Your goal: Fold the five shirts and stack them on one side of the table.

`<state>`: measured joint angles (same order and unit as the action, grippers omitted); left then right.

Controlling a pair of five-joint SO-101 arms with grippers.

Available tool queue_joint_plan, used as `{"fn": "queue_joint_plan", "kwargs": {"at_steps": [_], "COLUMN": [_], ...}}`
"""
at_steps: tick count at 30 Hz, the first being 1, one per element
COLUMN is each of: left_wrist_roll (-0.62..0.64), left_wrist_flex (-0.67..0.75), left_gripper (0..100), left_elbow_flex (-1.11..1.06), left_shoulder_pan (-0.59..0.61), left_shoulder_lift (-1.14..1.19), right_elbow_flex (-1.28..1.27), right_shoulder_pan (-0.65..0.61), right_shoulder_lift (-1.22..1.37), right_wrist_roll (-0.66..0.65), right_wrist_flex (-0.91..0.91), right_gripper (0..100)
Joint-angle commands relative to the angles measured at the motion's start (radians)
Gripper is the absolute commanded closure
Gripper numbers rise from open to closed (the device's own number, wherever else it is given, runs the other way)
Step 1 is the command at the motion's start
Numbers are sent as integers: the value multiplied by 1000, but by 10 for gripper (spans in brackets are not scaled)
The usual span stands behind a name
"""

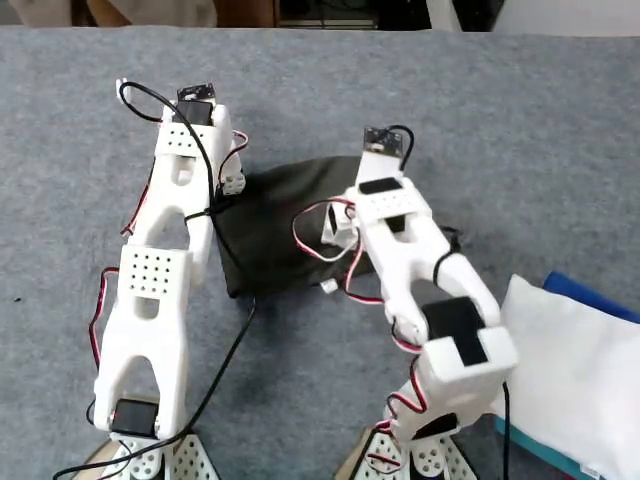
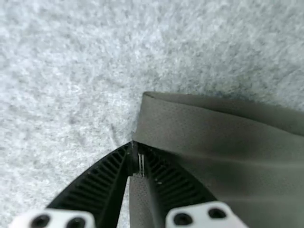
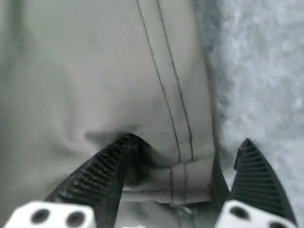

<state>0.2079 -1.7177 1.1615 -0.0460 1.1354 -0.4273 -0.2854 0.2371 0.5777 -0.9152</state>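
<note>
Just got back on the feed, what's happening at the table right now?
Both arms are over the dark shirt mid-table. The left gripper is shut on its edge; the right gripper is open, straddling a stitched hem. A folded white shirt lies on a blue item at the right side of the table.

Bright, even light (soft shadows)
</note>
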Motion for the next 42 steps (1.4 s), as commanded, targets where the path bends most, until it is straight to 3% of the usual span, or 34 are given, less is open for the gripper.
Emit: {"fn": "queue_joint_plan", "kwargs": {"at_steps": [1, 6, 13, 18, 30, 42], "left_wrist_roll": [-8, -8, -8, -8, -3, -6], "left_wrist_flex": [25, 25, 25, 25, 23, -43], "left_gripper": [981, 981, 981, 981, 976, 620], "left_elbow_flex": [3, 3, 3, 3, 11, 114], "left_shoulder_pan": [20, 20, 20, 20, 18, 31], "left_shoulder_lift": [1, 1, 1, 1, -7, -8], "right_elbow_flex": [73, 79, 79, 90, 441, 450], "right_shoulder_pan": [-12, -8, -5, 15, 111, 142], "right_shoulder_lift": [65, 93, 85, 84, 90, 85], "right_wrist_roll": [14, 12, 3, -8, -8, -9], "right_wrist_flex": [15, 5, -44, -80, -459, -460], "right_gripper": [666, 694, 994, 983, 995, 995]}}
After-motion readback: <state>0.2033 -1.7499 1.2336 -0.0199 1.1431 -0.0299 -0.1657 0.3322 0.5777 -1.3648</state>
